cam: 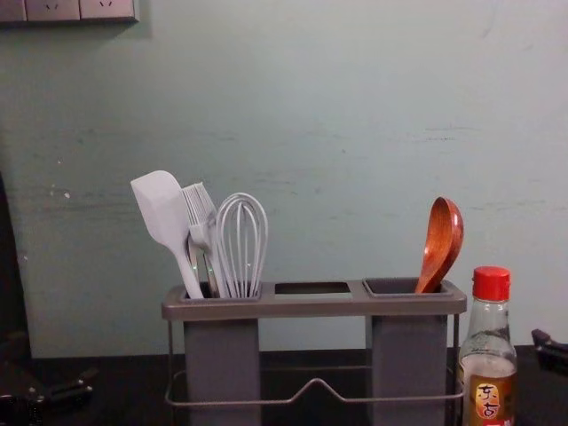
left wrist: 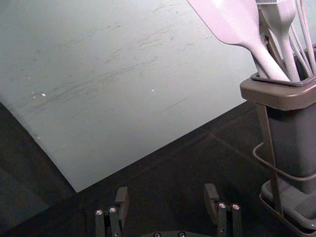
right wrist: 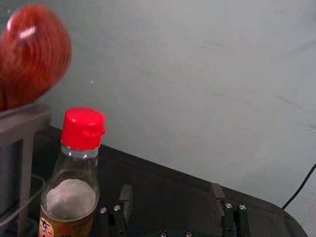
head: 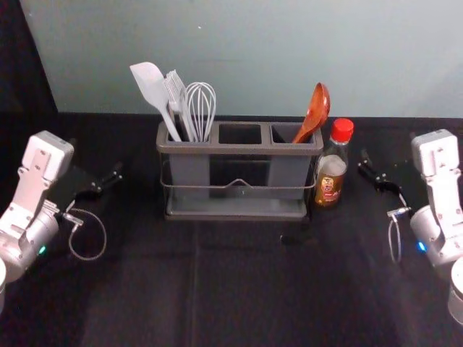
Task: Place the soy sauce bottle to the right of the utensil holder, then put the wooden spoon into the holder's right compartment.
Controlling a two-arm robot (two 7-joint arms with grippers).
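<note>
standing beside the grey plastic holder [head: 242,149], the red-capped glass bottle [head: 330,177] could topple if the open right claw [right wrist: 171,198], further right, swung inward; brown wooden spoon [cam: 440,240] leans in right compartment [cam: 408,359]; left claw [left wrist: 166,200] gapes, far left.

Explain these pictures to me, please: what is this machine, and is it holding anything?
It's a robot with two arms. One camera looks down from its head, another forward from its chest, and one rides on each wrist. On the dark table stands a utensil holder: white spatula, brush and whisk at its left, wooden spoon in the right compartment. The soy sauce bottle stands upright to its right. The left gripper is left of the holder, the right gripper right of the bottle; both are open and empty.
</note>
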